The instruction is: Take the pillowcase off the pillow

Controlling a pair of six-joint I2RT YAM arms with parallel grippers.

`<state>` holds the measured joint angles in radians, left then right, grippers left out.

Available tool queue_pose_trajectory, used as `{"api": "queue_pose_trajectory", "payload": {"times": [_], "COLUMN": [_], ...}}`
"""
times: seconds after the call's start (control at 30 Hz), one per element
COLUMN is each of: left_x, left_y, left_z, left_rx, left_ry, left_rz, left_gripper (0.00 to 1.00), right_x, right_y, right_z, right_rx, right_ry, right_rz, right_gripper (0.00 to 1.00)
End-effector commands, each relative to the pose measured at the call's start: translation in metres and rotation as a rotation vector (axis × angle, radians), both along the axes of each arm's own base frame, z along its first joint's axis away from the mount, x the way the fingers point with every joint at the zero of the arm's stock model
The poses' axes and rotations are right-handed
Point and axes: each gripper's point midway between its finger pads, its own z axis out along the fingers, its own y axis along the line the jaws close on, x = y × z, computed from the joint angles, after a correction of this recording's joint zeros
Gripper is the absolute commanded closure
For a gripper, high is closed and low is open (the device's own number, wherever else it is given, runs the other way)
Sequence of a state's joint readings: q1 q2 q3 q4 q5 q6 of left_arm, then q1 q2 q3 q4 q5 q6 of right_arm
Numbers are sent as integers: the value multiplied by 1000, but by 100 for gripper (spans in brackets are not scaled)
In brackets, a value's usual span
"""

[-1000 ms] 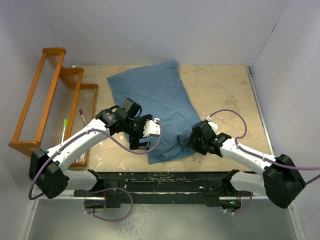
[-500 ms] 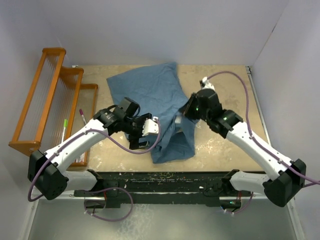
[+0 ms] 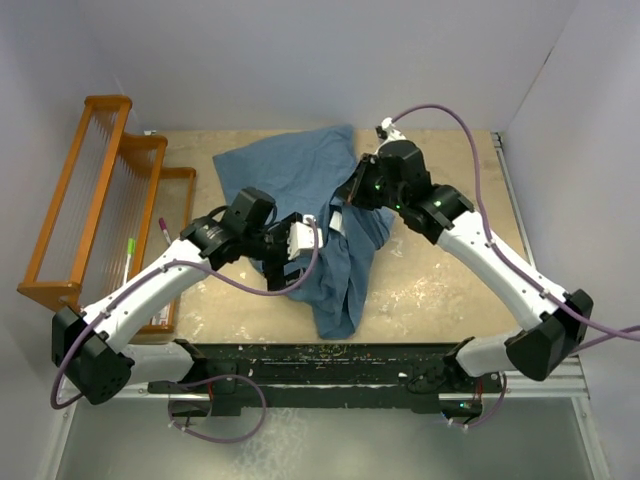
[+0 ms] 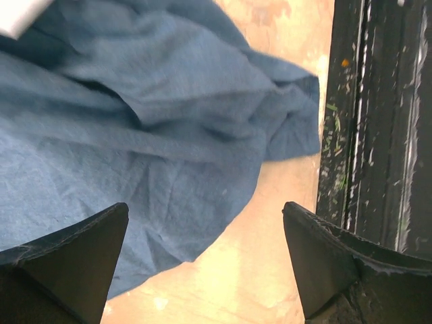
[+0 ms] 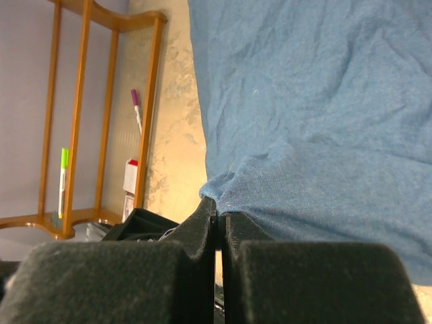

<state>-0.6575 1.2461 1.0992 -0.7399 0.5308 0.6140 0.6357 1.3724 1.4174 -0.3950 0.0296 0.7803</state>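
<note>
Where its 2 fingers meet, the right gripper [image 5: 217,219] pinches a fold of the thin, wrinkled dusty-blue fabric pillowcase [image 3: 300,180], lifted at mid-table. The left gripper [image 4: 202,216] hovers over the cloth's near left part, fingers spread wide, holding nothing. Only a white sliver of the cream-white pillow [image 3: 337,217] shows beside the pinch. The cloth's near tip lies just beside the tan table's [image 3: 450,290] near edge. Bare tabletop lies to the right and an orange wooden rack [image 3: 100,190] to the left.
</note>
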Motion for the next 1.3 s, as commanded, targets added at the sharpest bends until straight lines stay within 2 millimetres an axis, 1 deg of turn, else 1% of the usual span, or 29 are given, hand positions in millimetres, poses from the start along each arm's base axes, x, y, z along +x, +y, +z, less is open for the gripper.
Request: {"api": "queue_pose_trajectory", "payload": {"times": [0.0, 0.07, 0.13, 0.2, 0.23, 0.27, 0.37, 0.43, 0.47, 0.53, 0.57, 0.6, 0.63, 0.73, 0.8, 0.9, 1.0, 1.07, 1.17, 1.27], "left_x": [1, 2, 11, 17, 21, 25, 45, 57, 62, 73, 77, 80, 84, 87, 87, 82, 78, 83, 98, 118], "left_y": [-24, -25, -22, -21, -20, -20, -17, -13, -12, -11, -9, -7, -4, 5, 11, 17, 26, 36, 54, 67], "left_z": [38, 28, 12, -3, -12, -20, -47, -57, -58, -52, -49, -45, -39, -27, -21, -8, 4, 6, 6, 11], "left_rx": [-131, -116, -84, -49, -28, -7, 75, 113, 113, 88, 81, 75, 67, 51, 47, 10, 0, 23, 66, 94], "left_ry": [69, 83, 72, 76, 79, 83, 63, 30, 12, -33, -55, -72, -91, -122, -131, -123, -157, -207, -305, -414], "left_rz": [72, 96, 146, 170, 179, 193, 238, 262, 271, 306, 322, 336, 351, 369, 374, 369, 374, 390, 441, 512], "left_gripper": [1, 1, 1, 0, 3, 10, 30, 48, 62, 85, 93, 100, 100, 100, 100, 100, 100, 100, 100, 100], "right_x": [1, 3, 6, 3, 4, 7, 14, 18, 20, 22, 22, 23, 23, 27, 27, 26, 26, 24, 23, 30], "right_y": [32, 37, 36, 37, 34, 30, 13, 0, -7, -23, -33, -43, -52, -85, -97, -112, -118, -118, -119, -124], "right_z": [45, 46, 48, 42, 39, 36, 17, 4, -3, -20, -29, -41, -49, -71, -76, -79, -80, -80, -81, -77], "right_rx": [96, 113, 128, 142, 133, 116, 71, 40, 30, 5, -7, -20, -28, -54, -66, -95, -122, -128, -140, -170], "right_ry": [-104, -105, -107, -67, -60, -58, -25, -3, 11, 39, 54, 76, 86, 121, 116, 112, 112, 111, 110, 71], "right_rz": [89, 91, 71, 68, 55, 32, -25, -69, -89, -130, -150, -169, -184, -240, -247, -270, -276, -266, -264, -273], "right_gripper": [100, 100, 100, 100, 100, 100, 100, 100, 100, 100, 100, 100, 100, 100, 100, 100, 100, 100, 100, 99]}}
